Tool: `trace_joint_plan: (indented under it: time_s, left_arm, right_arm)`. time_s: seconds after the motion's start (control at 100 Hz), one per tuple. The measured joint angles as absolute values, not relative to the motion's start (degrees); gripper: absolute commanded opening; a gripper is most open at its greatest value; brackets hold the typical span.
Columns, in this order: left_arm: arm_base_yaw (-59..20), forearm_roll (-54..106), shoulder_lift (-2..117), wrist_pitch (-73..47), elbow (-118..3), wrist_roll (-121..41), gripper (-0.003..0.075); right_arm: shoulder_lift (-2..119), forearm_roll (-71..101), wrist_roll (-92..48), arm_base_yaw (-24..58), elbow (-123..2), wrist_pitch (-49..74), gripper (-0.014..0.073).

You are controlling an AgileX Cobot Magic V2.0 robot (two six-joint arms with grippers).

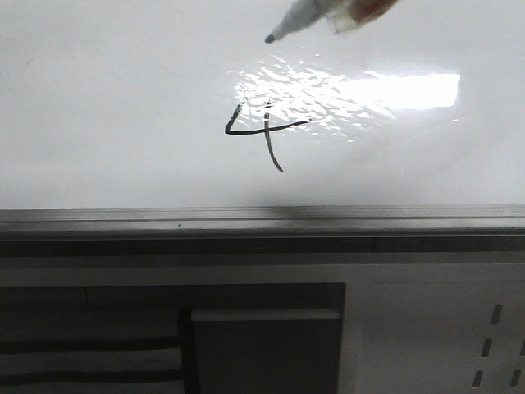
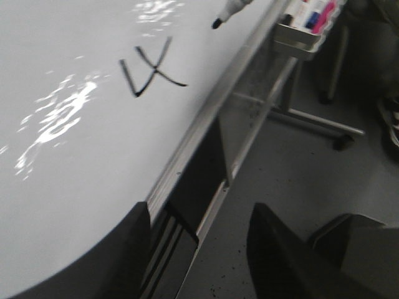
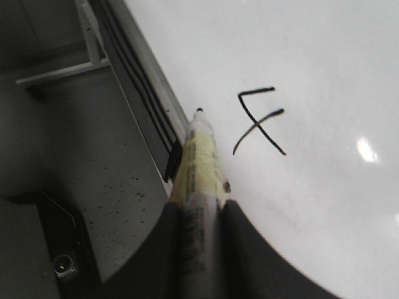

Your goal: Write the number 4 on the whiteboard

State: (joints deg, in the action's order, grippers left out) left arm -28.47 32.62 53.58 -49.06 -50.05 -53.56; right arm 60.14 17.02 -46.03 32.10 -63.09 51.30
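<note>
Front view, item one: the number 4 [image 1: 268, 129], thin black strokes, open at the top, drawn near the middle of the whiteboard [image 1: 107, 107] and closer to its grey-framed near edge than to the far part of the board. Its long axis is the slanted tail, which runs from the top of the figure down toward that near edge and leans to the right as it goes. The crossbar runs left to right, parallel to the frame edge. A bright wrinkled glare lies on the board just right of the figure and touches its upper strokes.

Item two: marker [image 1: 305, 18], white barrel, dark tip. It enters from the top right of the front view and points down and left. Its tip hangs above the figure, apart from it; whether it touches the board I cannot tell.

Item three: my right gripper [image 3: 201, 218]. My two dark fingers [image 3: 163, 249] are closed tight on the marker [image 3: 201, 187], one on each side of the barrel, with no gap left over. The barrel runs straight out between them, tip foremost, beside the number 4 [image 3: 259, 121] and near the board's framed edge.

Item four: my left gripper [image 2: 199, 249]. My jaws stand part open and hold nothing. One finger [image 2: 128, 249] overlaps the whiteboard [image 2: 62, 187] near its frame edge; the other is over the floor. The number 4 [image 2: 153, 71] and the marker tip [image 2: 217, 23] lie well ahead of them.

Item five: white cabinet [image 1: 426, 328] with dark panels, below the board's frame.
</note>
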Motion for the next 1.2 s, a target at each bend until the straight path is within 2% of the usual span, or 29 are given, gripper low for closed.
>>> trace_joint_plan:
  time_s: [0.14, 0.35, 0.74, 0.79, 0.97, 1.2]
  left_arm:
    - [-34.4, 33.4, 61.4, -47.9, -54.0, -59.0, 0.0335]
    - [-41.2, 33.9, 71.3, -43.9, -61.1, -63.1, 0.0335]
    - [-45.6, 34.1, 79.5, -42.7, -68.4, -65.3, 0.0329]
    - [-45.6, 34.1, 79.5, -42.7, -68.5, -65.4, 0.0307]
    - [-45.6, 34.1, 79.5, -42.7, -68.5, -65.4, 0.0155]
    - [-45.6, 34.1, 79.5, -42.7, -68.5, -65.7, 0.0050]
  right_arm:
    - [59.1, 17.0, -55.3, 33.3, -63.2, 52.2, -0.0046]
    - [59.1, 17.0, -57.4, 33.4, -63.2, 52.5, -0.0046]
    - [59.1, 16.9, -58.0, 33.4, -63.2, 53.0, -0.0045]
    - [59.1, 16.9, -58.0, 33.4, -63.2, 53.2, -0.0045]
    - [59.1, 16.9, -58.0, 33.4, -63.2, 53.3, -0.0046]
    - [59.1, 16.9, -58.0, 33.4, -63.2, 53.4, -0.0045]
